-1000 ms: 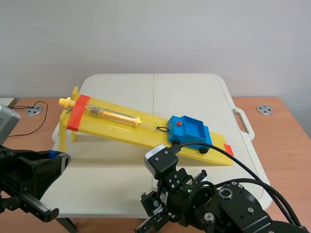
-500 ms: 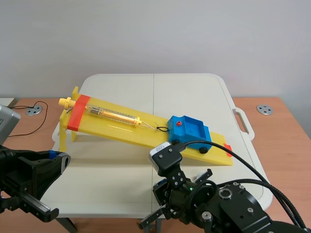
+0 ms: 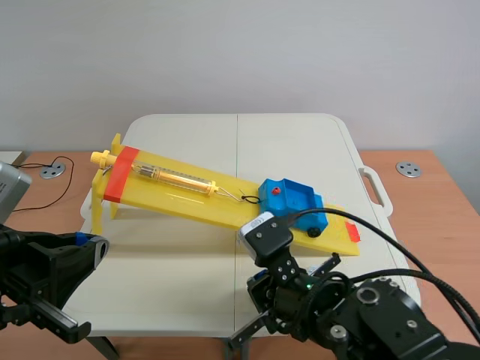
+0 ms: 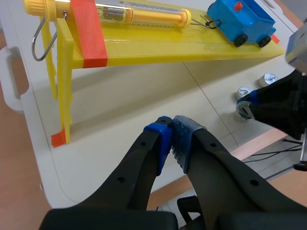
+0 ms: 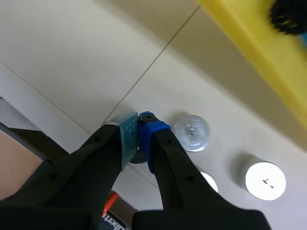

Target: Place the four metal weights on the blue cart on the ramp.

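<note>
Three round silver metal weights (image 5: 192, 132) stand beside the right gripper (image 5: 139, 125), pads (image 5: 125, 130) together, fourth perhaps pinched; blue wheeled cart (image 3: 292, 199) lies ahead, nearer this arm.

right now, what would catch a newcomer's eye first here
The yellow ramp slanting across the white table, with the blue cart low on it, hooked to a spring scale. Shiny metal weights lie on the table beside the right gripper.
</note>
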`<control>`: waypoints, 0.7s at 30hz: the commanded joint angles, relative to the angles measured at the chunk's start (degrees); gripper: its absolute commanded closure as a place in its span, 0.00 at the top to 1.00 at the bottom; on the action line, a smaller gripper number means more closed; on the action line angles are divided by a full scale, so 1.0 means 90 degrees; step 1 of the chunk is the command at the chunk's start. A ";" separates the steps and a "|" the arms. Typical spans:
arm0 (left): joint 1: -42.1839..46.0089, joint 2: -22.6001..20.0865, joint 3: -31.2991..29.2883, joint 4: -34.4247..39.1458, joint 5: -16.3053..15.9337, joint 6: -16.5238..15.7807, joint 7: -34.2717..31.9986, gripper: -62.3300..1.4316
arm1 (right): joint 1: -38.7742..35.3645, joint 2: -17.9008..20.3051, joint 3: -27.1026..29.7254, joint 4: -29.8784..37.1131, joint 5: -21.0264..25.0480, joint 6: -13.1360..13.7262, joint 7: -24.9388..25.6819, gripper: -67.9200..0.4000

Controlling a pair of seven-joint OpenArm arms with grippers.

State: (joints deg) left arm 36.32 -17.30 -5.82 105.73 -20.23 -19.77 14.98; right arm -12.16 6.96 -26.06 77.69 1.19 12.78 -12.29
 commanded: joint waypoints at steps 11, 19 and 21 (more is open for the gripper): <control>-0.0034 0.0032 -0.0100 0.0435 -0.0466 -0.0233 -0.0661 0.06 | -0.1103 0.0583 0.1166 0.2849 0.1945 0.0117 0.0095 0.01; -0.0034 0.0032 -0.0100 0.0435 -0.0466 -0.0233 -0.0656 0.06 | -0.1311 0.0527 0.2390 0.3704 0.3075 0.0420 -0.0194 0.01; -0.0034 0.0032 -0.0100 0.0435 -0.0466 -0.0233 -0.0656 0.06 | -0.1251 0.0410 0.2722 0.3738 0.3215 0.0420 -0.0197 0.01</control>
State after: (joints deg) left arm 36.32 -17.30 -5.82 105.73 -20.23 -19.77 14.98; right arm -26.65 10.90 -3.29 106.13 25.93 15.84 -20.71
